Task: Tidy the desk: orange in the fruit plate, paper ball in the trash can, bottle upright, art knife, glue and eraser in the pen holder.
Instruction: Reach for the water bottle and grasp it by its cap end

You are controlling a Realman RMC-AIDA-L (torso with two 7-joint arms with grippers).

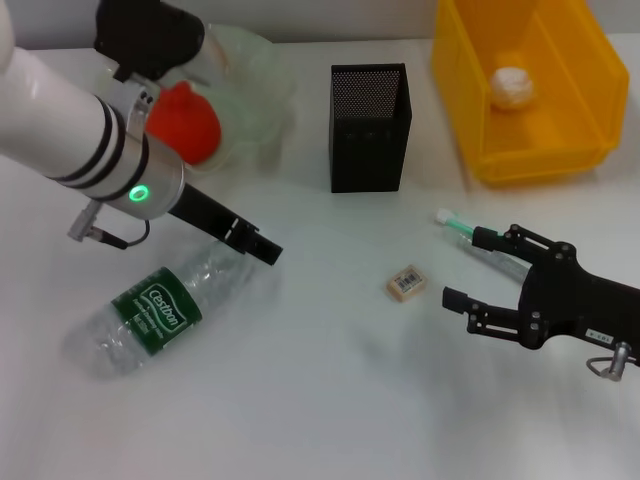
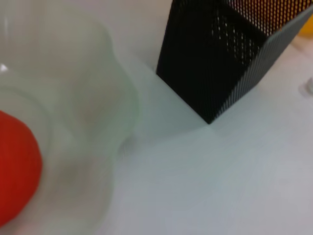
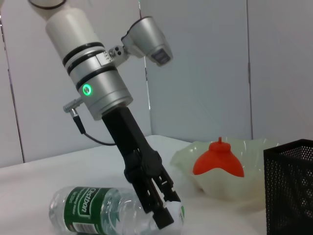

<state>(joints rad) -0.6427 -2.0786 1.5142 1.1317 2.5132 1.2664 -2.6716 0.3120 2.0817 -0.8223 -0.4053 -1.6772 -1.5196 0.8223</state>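
The bottle (image 1: 155,315) lies on its side at the front left; it also shows in the right wrist view (image 3: 93,210). My left gripper (image 1: 262,250) is down at its neck end, fingers open around it and hiding the cap, as the right wrist view (image 3: 164,218) shows too. The orange (image 1: 185,122) sits in the fruit plate (image 1: 250,75). The paper ball (image 1: 510,88) lies in the trash can (image 1: 530,150). The eraser (image 1: 406,282) lies on the table. My right gripper (image 1: 465,267) is open over the glue (image 1: 455,225). The pen holder (image 1: 370,125) stands upright. The art knife is hidden.
The table is white. The pen holder stands between the fruit plate and the trash can, at the back. The eraser lies just left of the right gripper's fingertips. Bare table lies in front of the bottle and the eraser.
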